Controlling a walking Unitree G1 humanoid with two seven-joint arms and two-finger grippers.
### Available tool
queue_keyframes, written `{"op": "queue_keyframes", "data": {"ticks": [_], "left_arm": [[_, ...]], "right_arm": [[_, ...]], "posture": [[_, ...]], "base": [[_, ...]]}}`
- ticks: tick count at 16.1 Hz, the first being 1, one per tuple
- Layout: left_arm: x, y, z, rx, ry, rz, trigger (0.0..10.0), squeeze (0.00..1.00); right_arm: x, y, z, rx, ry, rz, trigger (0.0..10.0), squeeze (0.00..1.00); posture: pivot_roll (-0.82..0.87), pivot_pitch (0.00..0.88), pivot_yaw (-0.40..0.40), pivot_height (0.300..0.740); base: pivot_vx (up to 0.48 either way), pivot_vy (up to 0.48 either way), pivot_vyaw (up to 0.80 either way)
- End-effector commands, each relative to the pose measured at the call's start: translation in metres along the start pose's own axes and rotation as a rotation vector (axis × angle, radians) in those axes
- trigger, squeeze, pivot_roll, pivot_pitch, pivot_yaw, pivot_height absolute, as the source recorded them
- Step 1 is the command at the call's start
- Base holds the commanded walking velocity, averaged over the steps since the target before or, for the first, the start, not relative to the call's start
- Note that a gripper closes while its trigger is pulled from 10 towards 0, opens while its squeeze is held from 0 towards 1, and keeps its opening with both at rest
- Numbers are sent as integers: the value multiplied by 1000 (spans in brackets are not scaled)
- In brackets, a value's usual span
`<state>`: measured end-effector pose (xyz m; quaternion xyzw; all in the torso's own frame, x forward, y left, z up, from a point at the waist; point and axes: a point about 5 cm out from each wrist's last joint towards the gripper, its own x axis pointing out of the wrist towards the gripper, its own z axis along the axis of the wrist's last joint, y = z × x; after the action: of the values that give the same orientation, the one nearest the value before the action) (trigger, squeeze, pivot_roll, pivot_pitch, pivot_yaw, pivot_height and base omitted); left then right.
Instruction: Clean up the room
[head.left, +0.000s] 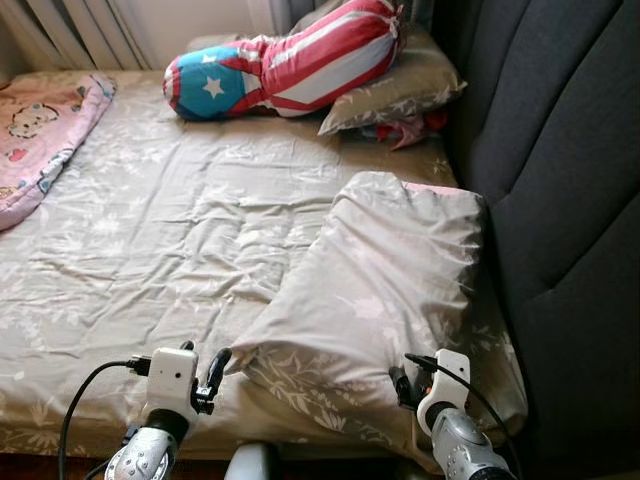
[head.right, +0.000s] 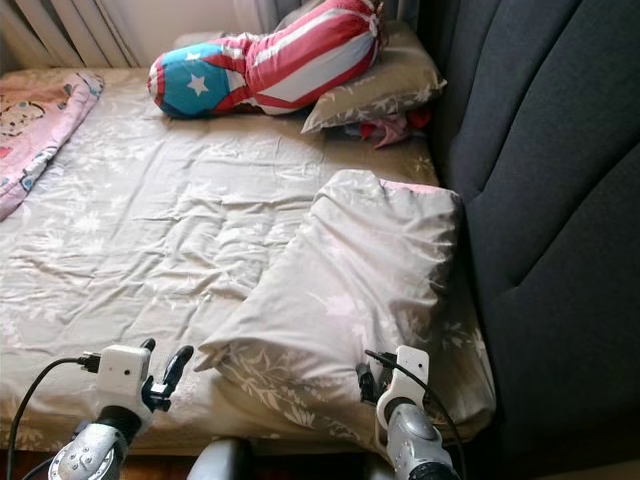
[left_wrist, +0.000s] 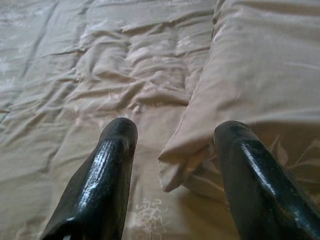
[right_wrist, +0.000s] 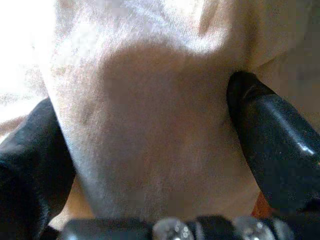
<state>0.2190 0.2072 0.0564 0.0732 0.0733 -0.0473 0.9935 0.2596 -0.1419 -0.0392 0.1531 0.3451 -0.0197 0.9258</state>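
Near the bed's front edge: two grippers work at a big pillow (head.left: 385, 290) in a beige leafy cover.
Pillow place: it lies tilted on the bed (head.left: 150, 250), by the bed's right edge, against the dark headboard (head.left: 560, 180). Its low end hangs toward the front edge.
Right gripper (right_wrist: 150, 150): its jaws are spread wide with pillow cloth bunched between them. The black fingers (right_wrist: 270, 145) stand wide apart on both sides of the cloth, so I think it has no hold yet.
Left gripper (left_wrist: 175, 155): its jaws are wide open and hold nothing. The pillow's floppy corner sits just between the two fingers.
Step now: I think it is grabbing the pillow with both grippers to put it straight.
How to do it well: close the left jaws on that corner, not on the sheet under it. Grab lots of cloth so it won't slip. Then lift both ends together and go slow.
Other things: a striped star cushion (head.left: 290, 60) and another pillow (head.left: 400, 90) lie at the back right corner. A pink blanket (head.left: 40, 140) lies by the left edge.
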Motion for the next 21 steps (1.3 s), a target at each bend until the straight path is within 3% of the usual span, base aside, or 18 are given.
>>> {"op": "queue_keyframes", "data": {"ticks": [1, 3, 7, 8, 9, 13, 21], "left_arm": [[-3, 0, 0, 8, 11, -13, 10000, 0], [-10, 2, 1, 14, 27, -14, 10000, 0], [-15, 4, 3, 21, 40, -17, 10000, 0], [-15, 4, 3, 23, 42, -18, 10000, 0], [-15, 4, 3, 24, 44, -19, 10000, 0], [-13, 4, 3, 23, 55, -17, 10000, 0], [-6, -4, 3, 3, 52, -14, 10000, 0]], "right_arm": [[-7, -1, -37, 33, 161, -3, 10000, 0], [-10, 11, -54, 22, 247, 75, 10000, 0], [-13, 21, -65, 15, 291, 114, 10000, 0], [-13, 22, -65, 8, 292, 118, 4549, 0], [-13, 22, -64, -6, 291, 127, 0, 0], [-13, 21, -63, -63, 293, 149, 0, 0], [-13, 20, -62, -84, 282, 145, 0, 0]], "posture": [[146, 220, 25, 661], [159, 225, 28, 661], [163, 224, 39, 661], [167, 223, 39, 661], [167, 223, 39, 661], [157, 226, 34, 661], [137, 208, 17, 661]], "base": [[0, 0, 0], [0, 0, 0], [0, 0, 0], [0, 0, 0], [0, 0, 0], [0, 0, 0], [0, 0, 0]]}}
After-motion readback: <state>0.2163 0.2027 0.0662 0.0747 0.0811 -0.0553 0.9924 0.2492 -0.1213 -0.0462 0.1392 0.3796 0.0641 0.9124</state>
